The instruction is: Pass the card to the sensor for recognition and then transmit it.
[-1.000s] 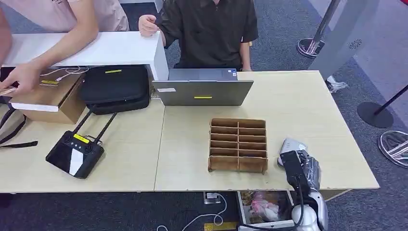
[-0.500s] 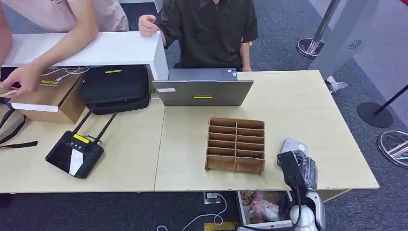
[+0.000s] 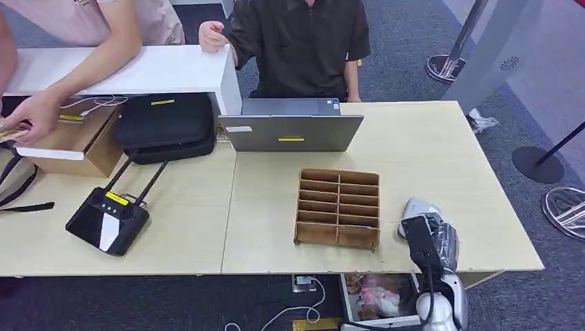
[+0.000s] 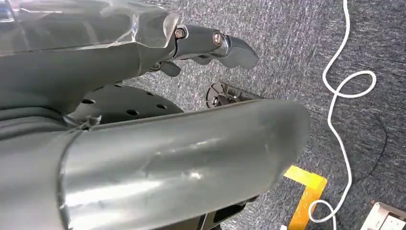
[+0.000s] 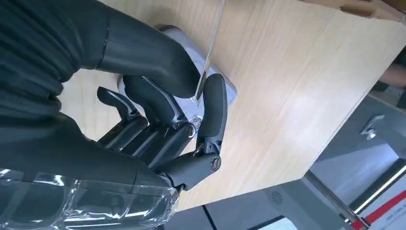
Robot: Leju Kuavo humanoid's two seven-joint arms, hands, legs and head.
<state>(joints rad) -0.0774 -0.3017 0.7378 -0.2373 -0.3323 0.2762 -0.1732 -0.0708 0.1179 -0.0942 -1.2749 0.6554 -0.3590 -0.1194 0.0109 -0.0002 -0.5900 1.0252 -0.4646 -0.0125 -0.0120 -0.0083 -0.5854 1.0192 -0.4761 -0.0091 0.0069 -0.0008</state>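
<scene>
My right hand (image 3: 433, 241) is low over the table's near right corner, beside a small grey sensor (image 3: 416, 206). In the right wrist view the hand (image 5: 158, 120) pinches a thin card (image 5: 210, 52), seen edge-on, between thumb and a finger. The card stands upright just over the pale sensor (image 5: 230, 91); I cannot tell whether they touch. A wooden card rack (image 3: 338, 207) with several slots sits to the left of the hand. My left hand (image 4: 158, 110) hangs over the grey carpet, fingers (image 4: 215, 44) apart and holding nothing.
A laptop (image 3: 291, 124) stands behind the rack, with a person seated beyond it. A black controller (image 3: 107, 221), a black case (image 3: 164, 124) and a cardboard box (image 3: 69, 141) lie at the left, where another person's hand (image 3: 34, 114) reaches in. A white cable (image 4: 340, 110) trails on the floor.
The wooden rack has shifted slightly to the left and turned a little. My right hand stayed about where it was. The person's hand at the left moved slightly.
</scene>
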